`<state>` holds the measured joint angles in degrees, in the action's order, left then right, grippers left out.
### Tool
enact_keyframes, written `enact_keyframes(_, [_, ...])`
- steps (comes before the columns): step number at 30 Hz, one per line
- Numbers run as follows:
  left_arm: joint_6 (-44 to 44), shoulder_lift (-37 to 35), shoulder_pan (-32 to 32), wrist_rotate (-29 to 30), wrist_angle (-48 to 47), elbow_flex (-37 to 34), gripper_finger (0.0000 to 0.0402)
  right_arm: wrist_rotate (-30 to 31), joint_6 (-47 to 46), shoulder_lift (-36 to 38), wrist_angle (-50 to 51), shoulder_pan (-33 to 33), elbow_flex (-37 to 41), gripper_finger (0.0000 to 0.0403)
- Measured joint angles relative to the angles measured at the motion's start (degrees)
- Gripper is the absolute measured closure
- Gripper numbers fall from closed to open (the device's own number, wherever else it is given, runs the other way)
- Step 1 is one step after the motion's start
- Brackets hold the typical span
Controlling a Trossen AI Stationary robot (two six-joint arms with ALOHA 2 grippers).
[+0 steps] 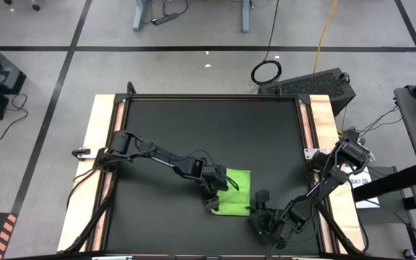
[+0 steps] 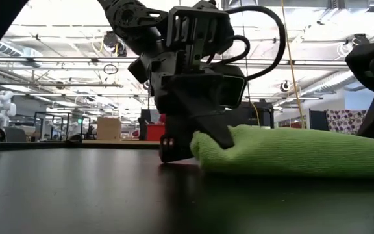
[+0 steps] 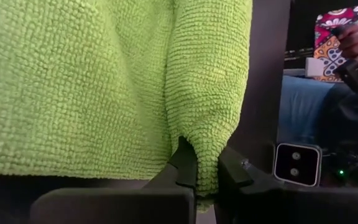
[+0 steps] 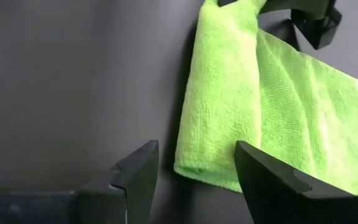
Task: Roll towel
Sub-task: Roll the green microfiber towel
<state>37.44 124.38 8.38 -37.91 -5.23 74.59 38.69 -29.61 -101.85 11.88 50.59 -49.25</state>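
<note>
Left gripper nearly closed, pinching rolled edge of towel btwn my fingers; towel flat on table. Right gripper spread wide, empty, towel's near end just ahead.

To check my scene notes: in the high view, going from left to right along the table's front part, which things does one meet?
Left gripper shut on the towel's edge → towel → right gripper, open, beside the towel.
</note>
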Motion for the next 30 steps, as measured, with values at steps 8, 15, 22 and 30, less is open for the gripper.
enact_keyframes(8, [1.2, 0.0, 0.1, 2.8, -1.2, 0.1, 0.0367, 0.2, -1.2, -1.5, 0.0, -0.4, 0.0, 0.0208])
enact_keyframes(15, [0.1, 0.0, 0.0, 3.7, -2.9, 2.3, 0.0361, 0.2, -4.3, -2.9, -0.5, -0.7, -0.1, 0.0247])
enact_keyframes(22, [-1.5, 0.0, 0.4, 3.9, -3.2, 2.5, 0.0357, -1.4, -8.8, -2.9, -0.2, -2.1, -0.1, 0.0302])
enact_keyframes(30, [-7.2, -2.2, 1.5, 5.4, -3.3, 2.3, 0.0275, -4.8, -14.6, -2.6, 0.1, -3.2, -0.2, 0.0392])
